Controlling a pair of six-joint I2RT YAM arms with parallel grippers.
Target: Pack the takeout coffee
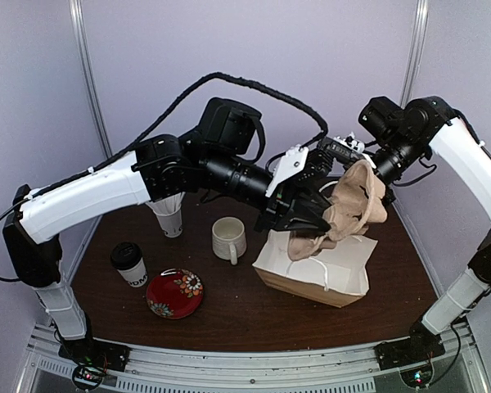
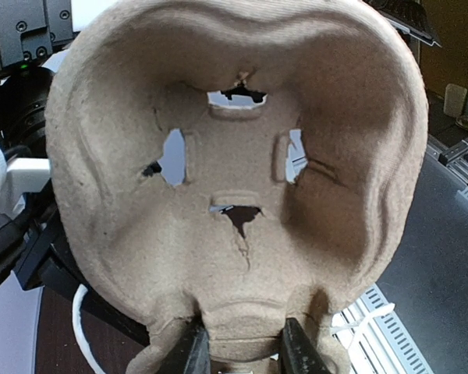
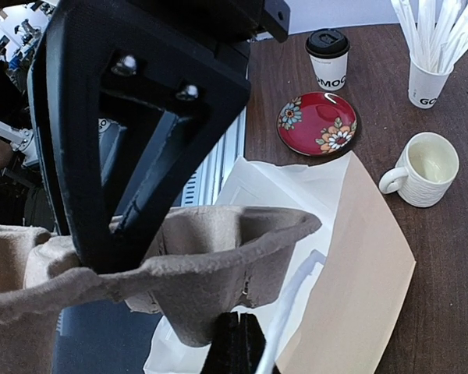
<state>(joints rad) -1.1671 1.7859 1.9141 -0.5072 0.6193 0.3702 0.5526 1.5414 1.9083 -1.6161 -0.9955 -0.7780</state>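
Holding entry, item one: pulp carrier, moulded brown, tilted on edge in the air above the paper bag. Left gripper: fingers clamped on the narrow bridge between the carrier's two pockets. Right gripper: fingers pressed together under a pocket wall, not gripping the carrier.

Item two: paper bag, white and tan, standing upright on the table. Its mouth is spread open.

Item three: takeout coffee, lidded and upright at the table's left. It stands just beside the red plate, well apart from both grippers. Packing is judged to be at an early stage.

Also present: white mug, straw cup.

Handling note for you:
- Level the carrier before lowering it, so the pockets face up.
- Move the left arm smoothly; pulp is likely to tear at the pocket slits if you twist it.
- Release it only once the carrier rests flat.
- Mind the bag's handle loop near the right fingers.
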